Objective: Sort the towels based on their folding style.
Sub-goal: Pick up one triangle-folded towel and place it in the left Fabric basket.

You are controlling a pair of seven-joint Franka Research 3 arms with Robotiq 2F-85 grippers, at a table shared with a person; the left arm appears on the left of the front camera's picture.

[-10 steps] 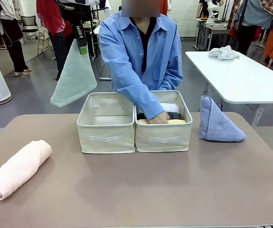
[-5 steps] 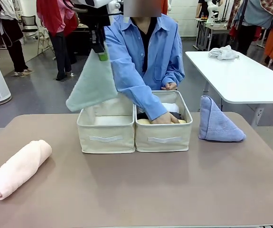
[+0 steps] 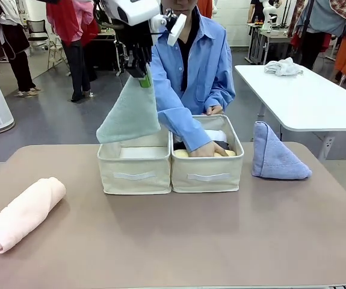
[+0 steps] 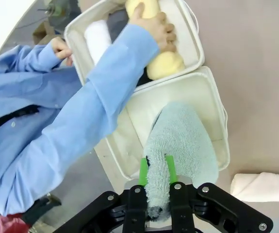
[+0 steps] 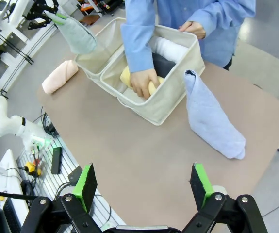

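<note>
left fingers (image 3: 144,78) clamped tight on the top corner of the sage-green triangle towel (image 3: 129,114). the towel hangs in the air over the left bin (image 3: 135,174), its low edge just above the rim. right fingers (image 5: 87,182) spread wide, holding nothing, hovering over the desk (image 3: 179,247). right bin (image 3: 207,174) has the yellow roll (image 4: 164,65), white roll (image 4: 98,36) and dark grey roll (image 4: 119,19); person's hand (image 3: 204,149) presses on the yellow one. lavender-blue triangle (image 3: 275,159) stands on the desk just beside the right bin, pink roll (image 3: 23,212) lies well apart at left. step looks like dropping the triangle fold into the left bin. next move calls for lowering it inside the walls, then letting go, minding the person's sleeve close by.
</note>
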